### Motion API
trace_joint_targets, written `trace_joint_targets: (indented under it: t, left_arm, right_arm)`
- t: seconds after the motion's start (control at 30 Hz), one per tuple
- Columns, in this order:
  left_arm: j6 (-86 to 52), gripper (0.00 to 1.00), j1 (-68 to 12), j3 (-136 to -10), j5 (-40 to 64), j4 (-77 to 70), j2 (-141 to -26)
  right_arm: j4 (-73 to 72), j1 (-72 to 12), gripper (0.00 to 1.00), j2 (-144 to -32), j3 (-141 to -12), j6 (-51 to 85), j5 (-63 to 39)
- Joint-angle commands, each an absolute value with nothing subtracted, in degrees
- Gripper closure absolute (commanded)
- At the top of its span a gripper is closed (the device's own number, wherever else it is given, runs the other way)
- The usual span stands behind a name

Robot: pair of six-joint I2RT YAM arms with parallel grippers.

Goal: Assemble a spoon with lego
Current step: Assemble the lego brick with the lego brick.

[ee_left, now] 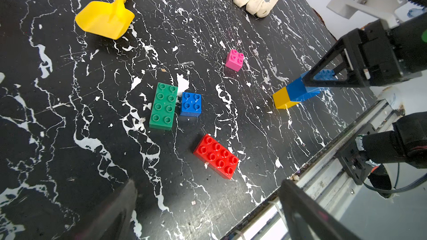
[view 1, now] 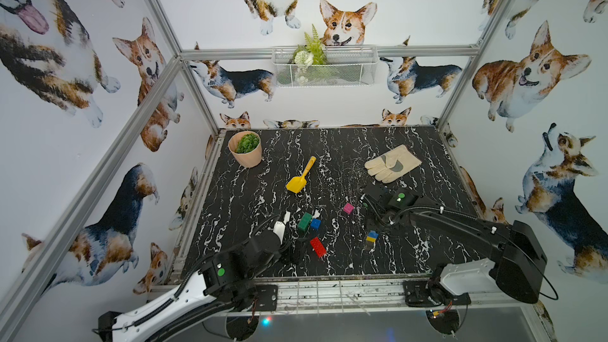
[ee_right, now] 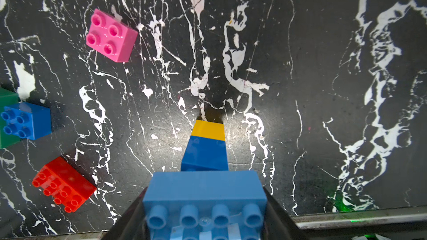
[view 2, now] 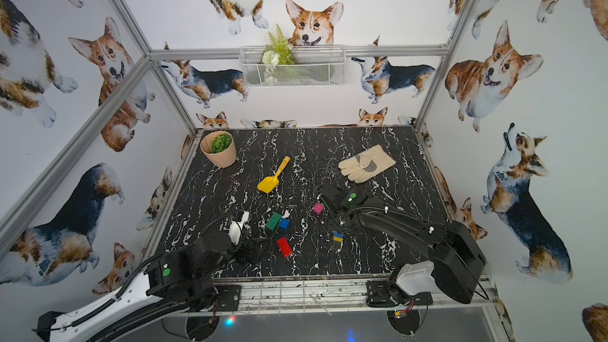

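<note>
My right gripper point(view 1: 372, 225) point(ee_right: 204, 206) is shut on the wide light blue brick point(ee_right: 204, 188) that tops the spoon point(view 1: 372, 237) point(ee_left: 293, 93), a stem of dark blue over yellow. The yellow end is at the tabletop, right of centre. Loose lego lies to its left: a pink brick point(view 1: 348, 208) point(ee_right: 111, 35), a long green brick point(view 1: 305, 221) point(ee_left: 163, 106) touching a dark blue one point(view 1: 315, 223) point(ee_left: 190, 103), and a long red brick point(view 1: 318, 246) point(ee_left: 216, 155). My left gripper point(view 1: 296, 253) point(ee_left: 208, 215) hangs open near the red brick, holding nothing.
A yellow toy shovel point(view 1: 301, 176) lies mid-table and a cream glove point(view 1: 391, 162) at the back right. A pot with a green plant point(view 1: 246, 148) stands in the back left corner. A metal rail point(view 1: 329, 291) runs along the front edge.
</note>
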State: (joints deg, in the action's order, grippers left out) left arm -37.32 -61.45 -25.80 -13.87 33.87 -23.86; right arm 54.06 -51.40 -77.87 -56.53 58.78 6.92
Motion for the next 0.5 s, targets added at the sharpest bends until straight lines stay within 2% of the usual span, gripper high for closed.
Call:
trace_joint_targets:
  t: [0.0,0.47]
  left_arm:
    - [-37.8,0.0,-61.7,-25.8,-14.9,34.4,-23.7]
    - [-37.9,0.0,-62.4,-25.7,-15.3,34.6,-23.3]
  right_arm:
    - [52.0,-52.2,0.69,-78.4,-56.3,61.2,7.9]
    - [54.3,-54.5,0.7,-78.5,-58.9,62.7,10.5]
